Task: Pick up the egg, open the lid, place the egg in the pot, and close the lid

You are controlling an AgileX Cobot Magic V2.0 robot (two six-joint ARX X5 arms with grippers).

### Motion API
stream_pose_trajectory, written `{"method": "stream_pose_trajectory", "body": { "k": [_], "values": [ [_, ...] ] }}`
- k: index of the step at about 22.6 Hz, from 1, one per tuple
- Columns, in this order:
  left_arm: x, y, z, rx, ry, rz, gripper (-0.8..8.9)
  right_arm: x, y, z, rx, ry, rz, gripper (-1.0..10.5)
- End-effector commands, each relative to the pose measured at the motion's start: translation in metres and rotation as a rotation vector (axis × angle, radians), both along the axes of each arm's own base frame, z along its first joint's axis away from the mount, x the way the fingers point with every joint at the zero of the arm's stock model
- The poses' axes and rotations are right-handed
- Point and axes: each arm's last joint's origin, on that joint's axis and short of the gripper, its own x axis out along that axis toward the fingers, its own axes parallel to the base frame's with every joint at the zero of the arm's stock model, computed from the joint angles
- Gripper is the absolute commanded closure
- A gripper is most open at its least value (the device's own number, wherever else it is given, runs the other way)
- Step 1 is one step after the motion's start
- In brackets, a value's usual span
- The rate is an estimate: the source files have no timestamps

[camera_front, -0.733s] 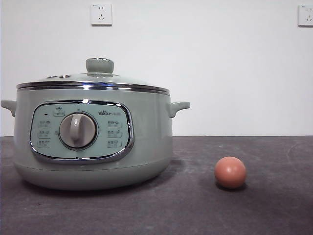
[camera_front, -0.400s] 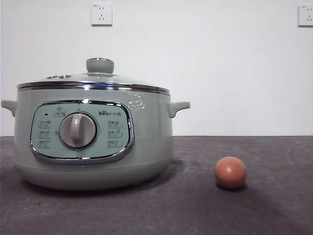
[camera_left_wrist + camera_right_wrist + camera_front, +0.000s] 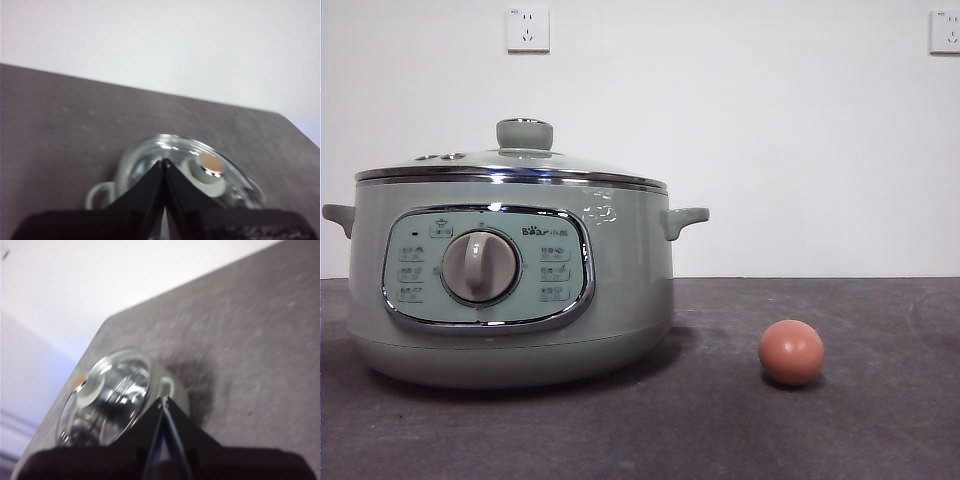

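The pale green pot [image 3: 510,290] stands on the left of the dark table, with the glass lid [image 3: 510,165] resting shut on it. To the right of the pot, the small reddish-brown egg [image 3: 791,352] lies alone on the table. Neither arm shows in the front view. My left gripper [image 3: 165,161] hangs shut and empty high up, well back from the pot. My right gripper [image 3: 163,400] is also shut and empty, high up and back from the pot, with the lid [image 3: 107,390] in its view. Neither wrist view shows the egg.
A white wall with two sockets [image 3: 527,29] stands behind the table. The pot's side handles [image 3: 685,219] stick out on both sides. Bare dark tabletop [image 3: 880,420] surrounds the egg.
A small glint has appeared on the pot's wall just under the rim. Pot, lid and egg have not moved.
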Motion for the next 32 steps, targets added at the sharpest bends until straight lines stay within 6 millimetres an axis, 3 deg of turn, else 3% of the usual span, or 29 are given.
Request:
{"method": "stream_pose_trajectory", "body": {
  "k": [1,7,11,12,20,24,28,32],
  "values": [
    [0.008,-0.002,0.004,0.018,0.033,-0.095,8.18,0.009,0.002,-0.001,-0.035,0.037,0.072,9.5],
    [0.026,-0.007,0.006,-0.026,0.1,-0.247,8.03,0.022,0.004,-0.007,-0.07,0.122,0.119,9.1],
    [0.031,-0.008,0.003,-0.035,0.126,-0.268,4.95,0.022,0.004,-0.01,-0.072,0.148,0.117,6.1],
    [0.032,-0.008,0.003,-0.034,0.126,-0.27,4.57,0.022,0.004,-0.01,-0.071,0.155,0.117,5.7],
    [0.032,-0.009,0.005,-0.034,0.101,-0.275,4.61,0.022,0.012,-0.018,-0.099,0.274,0.096,5.7],
    [0.032,-0.011,0.006,-0.034,0.091,-0.285,4.62,0.026,0.029,-0.017,-0.218,0.344,0.082,5.7],
    [0.032,-0.014,0.008,-0.033,0.073,-0.305,4.63,0.044,0.071,-0.016,-0.395,0.402,0.087,5.6],
    [0.032,-0.016,0.008,-0.032,0.073,-0.323,4.63,0.066,0.104,-0.044,-0.472,0.521,0.06,5.6]
  ]
}}
